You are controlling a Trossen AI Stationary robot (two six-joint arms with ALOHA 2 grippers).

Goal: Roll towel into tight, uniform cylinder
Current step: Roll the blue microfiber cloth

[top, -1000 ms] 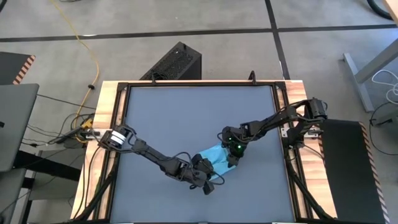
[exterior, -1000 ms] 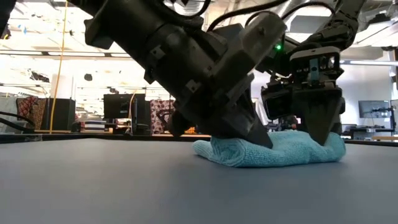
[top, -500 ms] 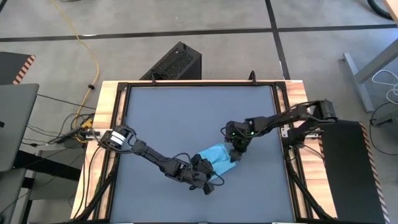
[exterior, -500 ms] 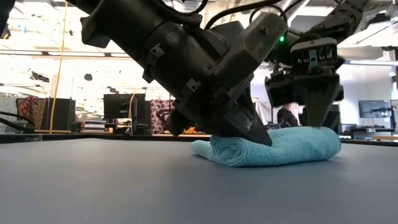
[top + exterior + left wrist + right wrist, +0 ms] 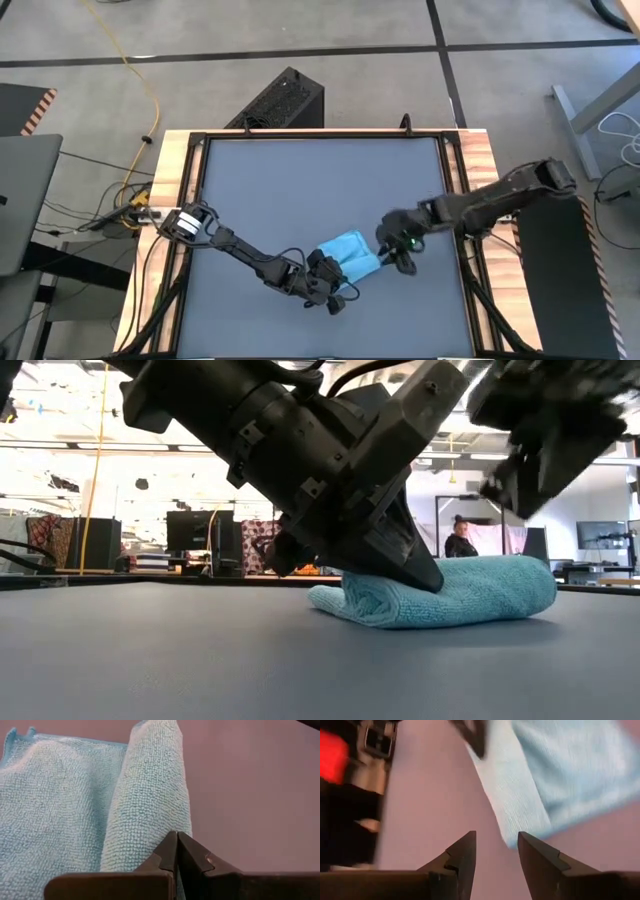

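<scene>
High view: the towel (image 5: pixel 350 252) lies as a partly rolled bundle toward the near edge of the grey table (image 5: pixel 300 180), between the two arms. The left gripper (image 5: pixel 330 283) sits at the bundle's near-left end, touching it; the right gripper (image 5: pixel 402 258) is just beside the opposite end, clear of the cloth. The roll's long axis runs roughly from one gripper to the other.

Low view: the left gripper (image 5: pixel 420 575) presses its tips down onto the rolled edge of the towel (image 5: pixel 480 595), while the right gripper (image 5: pixel 525 470) hangs blurred above the far end, not touching.

Left wrist view: the left fingers (image 5: pixel 165 860) are pressed together on a rolled fold of the towel (image 5: pixel 60 810), pinning it.

Right wrist view: the right fingers (image 5: pixel 462 852) are spread with nothing between them; a corner of the towel (image 5: pixel 545 775) lies just ahead. The left arm is the nearer one, already in contact, so any further rolling likely turns on the right gripper reaching back to its end.
</scene>
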